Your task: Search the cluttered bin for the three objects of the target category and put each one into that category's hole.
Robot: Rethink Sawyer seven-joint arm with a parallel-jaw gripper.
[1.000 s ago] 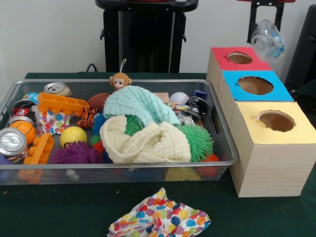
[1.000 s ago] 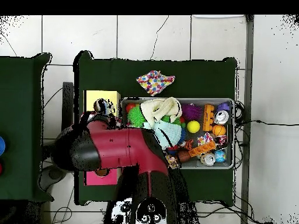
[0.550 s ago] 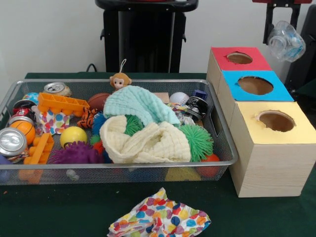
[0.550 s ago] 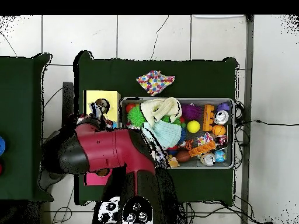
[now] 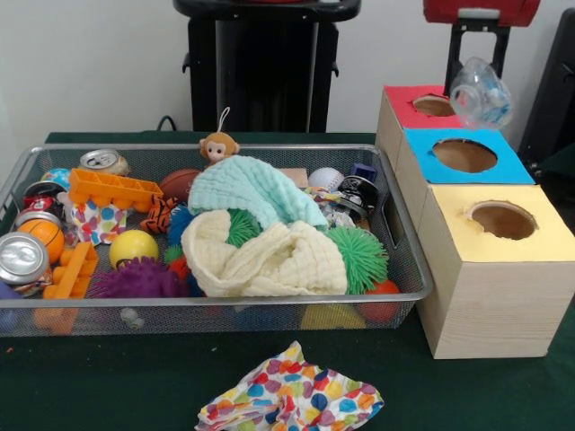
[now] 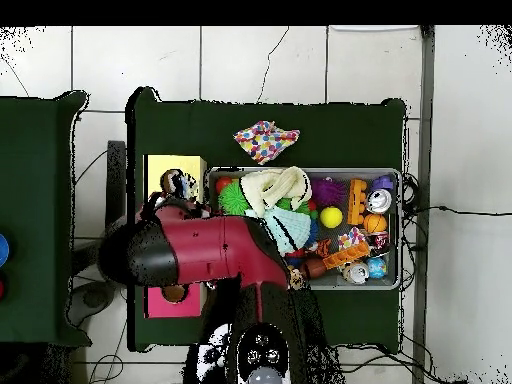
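Hanging upright above the red hole; gripper clasps a crushed bottle.

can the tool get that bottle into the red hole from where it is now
Probably yes. The tool holds the crushed bottle just above the red hole, slightly off to its side, and nothing lies between them.

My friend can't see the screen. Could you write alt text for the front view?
A gripper holds a crumpled clear plastic bottle above the red-topped box, one of three boxes with holes. Beside them sits a wire bin full of toys, cans and cloths.
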